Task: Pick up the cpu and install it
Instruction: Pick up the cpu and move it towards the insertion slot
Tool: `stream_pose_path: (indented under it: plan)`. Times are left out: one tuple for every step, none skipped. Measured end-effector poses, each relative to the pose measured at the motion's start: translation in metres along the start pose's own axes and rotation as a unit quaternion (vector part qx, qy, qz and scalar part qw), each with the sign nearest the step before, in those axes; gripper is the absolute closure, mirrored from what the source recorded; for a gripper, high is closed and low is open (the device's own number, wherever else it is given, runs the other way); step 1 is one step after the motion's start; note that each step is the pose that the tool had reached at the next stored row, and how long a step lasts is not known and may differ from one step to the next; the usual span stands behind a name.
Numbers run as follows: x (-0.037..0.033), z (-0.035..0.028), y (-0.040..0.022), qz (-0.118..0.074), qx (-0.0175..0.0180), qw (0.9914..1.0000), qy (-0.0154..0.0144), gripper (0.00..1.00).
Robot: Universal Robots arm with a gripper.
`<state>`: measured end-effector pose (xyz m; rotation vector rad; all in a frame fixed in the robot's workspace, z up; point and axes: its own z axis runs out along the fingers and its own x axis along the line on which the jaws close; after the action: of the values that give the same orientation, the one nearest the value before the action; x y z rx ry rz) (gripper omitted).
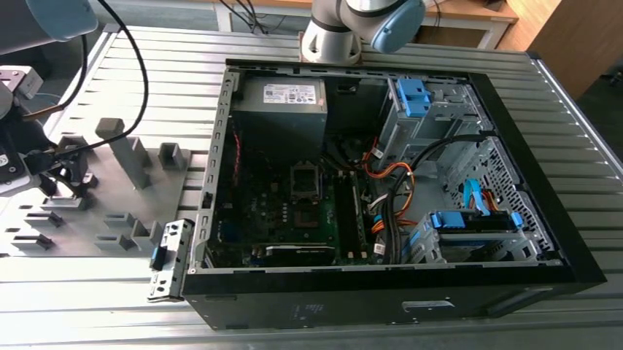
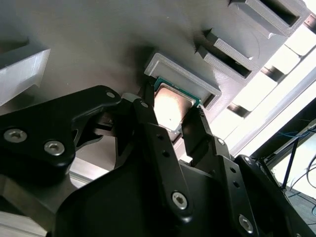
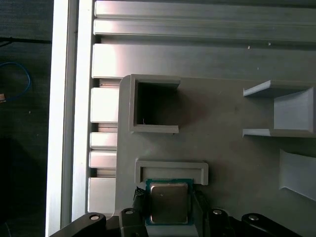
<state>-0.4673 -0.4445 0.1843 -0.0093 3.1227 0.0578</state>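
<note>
The cpu [image 3: 169, 202] is a small square chip with a pale metal face and a green rim. It lies against a grey U-shaped holder [image 3: 171, 169] on the grey fixture plate [image 3: 222, 148]. In the second wrist view the cpu [image 2: 173, 101] sits between my two black fingers [image 2: 148, 111]. My gripper [image 2: 171, 109] is closing on the cpu, one finger at each side edge. In the exterior view my gripper [image 1: 54, 175] hangs low over the fixture plate at the exterior view's left. The open computer case [image 1: 389, 189] shows the black socket frame [image 1: 305, 179] on its motherboard.
Upright grey fixture blocks [image 1: 127, 149] stand on the plate close to my gripper. The arm's base [image 1: 336, 36] is behind the case. Cables, blue drive brackets [image 1: 477, 219] and a power supply [image 1: 280, 102] crowd the case. The table is ribbed aluminium [image 1: 98, 292].
</note>
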Motion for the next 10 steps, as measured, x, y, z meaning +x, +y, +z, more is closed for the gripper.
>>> stream_pose_path:
  plan:
    - [0.0000, 0.0000, 0.0000, 0.000, 0.0000, 1.00000, 0.0000, 0.53]
    - [0.0000, 0.0000, 0.0000, 0.000, 0.0000, 1.00000, 0.0000, 0.53]
    - [0.0000, 0.0001, 0.0000, 0.000, 0.0000, 1.00000, 0.0000, 0.53]
    - [0.0000, 0.0001, 0.0000, 0.000, 0.0000, 1.00000, -0.0001, 0.53]
    - [0.0000, 0.0001, 0.0000, 0.000, 0.0000, 1.00000, -0.0001, 0.53]
    - [0.0000, 0.0001, 0.0000, 0.000, 0.0000, 1.00000, 0.0000, 0.53]
    - [0.0000, 0.0002, 0.0000, 0.000, 0.0000, 1.00000, -0.0001, 0.53]
    - [0.0000, 0.0002, 0.0000, 0.000, 0.0000, 1.00000, 0.0000, 0.53]
    - [0.0000, 0.0002, 0.0000, 0.000, 0.0000, 1.00000, -0.0001, 0.53]
    - [0.0000, 0.0002, 0.0000, 0.000, 0.0000, 1.00000, 0.0000, 0.53]
